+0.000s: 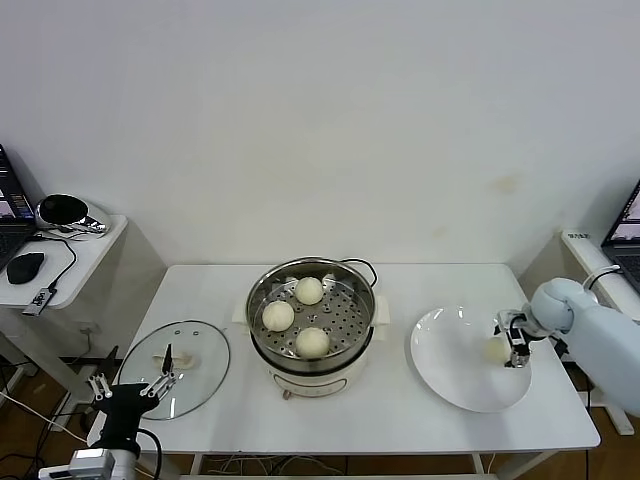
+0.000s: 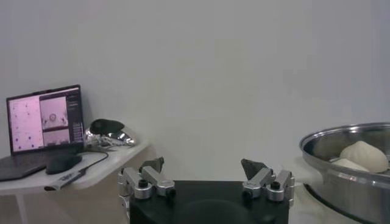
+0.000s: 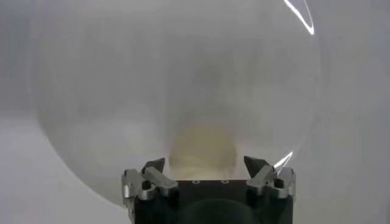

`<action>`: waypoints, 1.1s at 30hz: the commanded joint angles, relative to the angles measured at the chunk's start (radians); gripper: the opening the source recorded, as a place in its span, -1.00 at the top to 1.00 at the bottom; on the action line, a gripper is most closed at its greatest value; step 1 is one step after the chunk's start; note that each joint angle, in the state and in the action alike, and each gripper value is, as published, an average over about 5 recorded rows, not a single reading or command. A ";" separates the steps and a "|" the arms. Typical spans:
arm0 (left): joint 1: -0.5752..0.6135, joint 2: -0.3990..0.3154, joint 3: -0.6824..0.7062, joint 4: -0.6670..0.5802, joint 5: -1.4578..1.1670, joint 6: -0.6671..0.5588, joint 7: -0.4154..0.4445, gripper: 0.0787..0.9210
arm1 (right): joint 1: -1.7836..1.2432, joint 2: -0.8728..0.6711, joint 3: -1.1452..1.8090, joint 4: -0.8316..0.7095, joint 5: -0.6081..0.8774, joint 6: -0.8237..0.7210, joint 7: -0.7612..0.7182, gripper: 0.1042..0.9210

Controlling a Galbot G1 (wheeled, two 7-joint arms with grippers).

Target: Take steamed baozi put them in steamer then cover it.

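Your right gripper point(image 1: 512, 352), at right of frame, has its jaws parted around the last baozi point(image 1: 497, 350) on the white plate point(image 1: 450, 380). 3 baozi point(image 1: 313, 342) sit in the centre steamer point(image 1: 365, 320). The cover point(image 1: 205, 375) lies lower left beside your left gripper point(image 1: 130, 385), jaws wide apart.

Right claw point(image 1: 515, 350) over the flat white plate point(image 1: 450, 385): the small round cream-white bun point(image 3: 201, 149) between its fingers is mostly hidden in head view and blurred in the right wrist view; contact cannot be told. Shiny round steel steamer point(image 2: 359, 167) is cut off by the left wrist view's edge.
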 commanded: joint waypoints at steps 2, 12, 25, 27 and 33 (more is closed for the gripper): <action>0.001 0.000 0.000 -0.007 0.001 0.001 0.000 -0.77 | -0.009 0.019 0.011 -0.019 -0.026 -0.002 0.003 -0.50; 0.002 0.006 0.002 -0.014 0.003 0.004 0.000 -0.77 | 0.115 -0.092 -0.111 0.141 0.092 -0.062 -0.036 -0.24; -0.028 0.021 0.037 0.007 0.004 0.010 0.000 -0.77 | 0.911 -0.125 -0.730 0.447 0.653 -0.294 -0.016 -0.23; -0.032 0.024 0.042 0.012 0.003 0.010 0.000 -0.77 | 1.000 -0.074 -0.809 0.487 0.731 -0.343 0.020 -0.23; -0.035 0.030 0.047 0.020 -0.001 0.008 0.001 -0.77 | 1.087 0.101 -0.877 0.567 0.961 -0.532 0.159 -0.25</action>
